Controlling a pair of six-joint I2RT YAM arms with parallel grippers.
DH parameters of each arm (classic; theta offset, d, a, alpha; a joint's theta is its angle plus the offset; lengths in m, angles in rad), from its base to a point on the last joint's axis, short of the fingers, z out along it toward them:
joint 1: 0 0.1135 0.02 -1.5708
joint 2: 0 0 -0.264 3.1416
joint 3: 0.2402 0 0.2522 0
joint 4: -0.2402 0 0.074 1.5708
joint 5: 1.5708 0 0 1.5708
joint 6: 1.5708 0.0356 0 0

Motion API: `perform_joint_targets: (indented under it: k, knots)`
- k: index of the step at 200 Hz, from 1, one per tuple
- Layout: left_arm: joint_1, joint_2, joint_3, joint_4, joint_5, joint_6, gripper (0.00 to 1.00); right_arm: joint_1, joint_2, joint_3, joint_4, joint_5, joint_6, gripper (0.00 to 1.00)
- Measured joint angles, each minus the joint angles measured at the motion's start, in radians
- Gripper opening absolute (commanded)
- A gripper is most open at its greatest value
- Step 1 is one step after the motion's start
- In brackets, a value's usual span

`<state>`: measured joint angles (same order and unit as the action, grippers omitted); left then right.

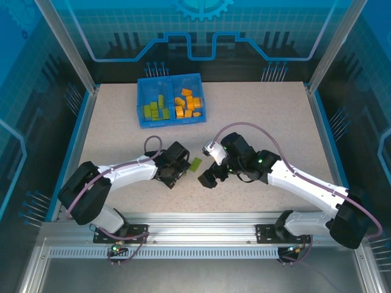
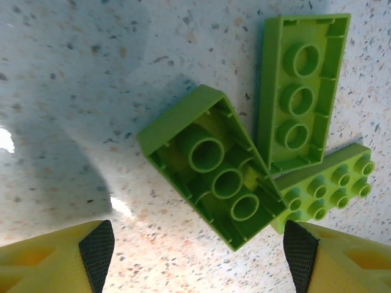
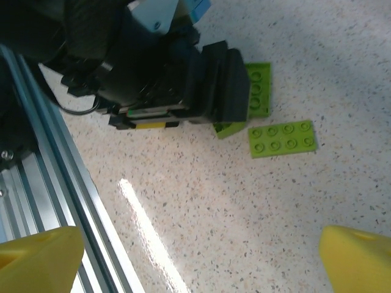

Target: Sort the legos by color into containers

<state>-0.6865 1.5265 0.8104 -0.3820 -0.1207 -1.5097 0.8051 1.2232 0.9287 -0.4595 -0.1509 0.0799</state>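
Observation:
Three lime green legos lie together on the speckled table: a thick brick (image 2: 214,168) upside down, a flat one (image 2: 302,91) upside down, and a plate (image 2: 330,186) studs up. From above they read as one green patch (image 1: 195,163). My left gripper (image 2: 198,262) hovers over them, open, and the thick brick's corner reaches between its pads (image 2: 98,253) without touching. My right gripper (image 3: 198,262) is open and empty just right of the pile (image 3: 282,138). The tray (image 1: 170,78) holds green legos (image 1: 156,111) in its left container and orange legos (image 1: 188,104) in its right.
The left gripper's black body (image 3: 183,79) stands close to the right gripper (image 1: 206,179), with both arms meeting mid-table. An aluminium rail (image 3: 36,159) runs along the near edge. Bare tabletop (image 1: 269,116) spreads to the right of the tray.

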Motion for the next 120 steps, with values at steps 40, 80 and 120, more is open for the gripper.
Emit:
perform_joint_targets:
  k: [40, 80, 120]
  knots:
    - [0.0, 0.024, 0.017, 0.021, -0.006, -0.012, 0.77, 0.0, 0.002, 0.0, -0.013, -0.015, -0.022, 1.0]
    - [0.0, 0.065, 0.02, 0.036, -0.031, -0.031, 0.63, 0.0, 0.008, 0.0, -0.013, -0.016, -0.025, 1.0]
    - [0.0, 0.076, 0.021, 0.028, -0.044, -0.027, 0.54, 0.0, 0.01, 0.003, -0.017, -0.019, -0.026, 1.0]
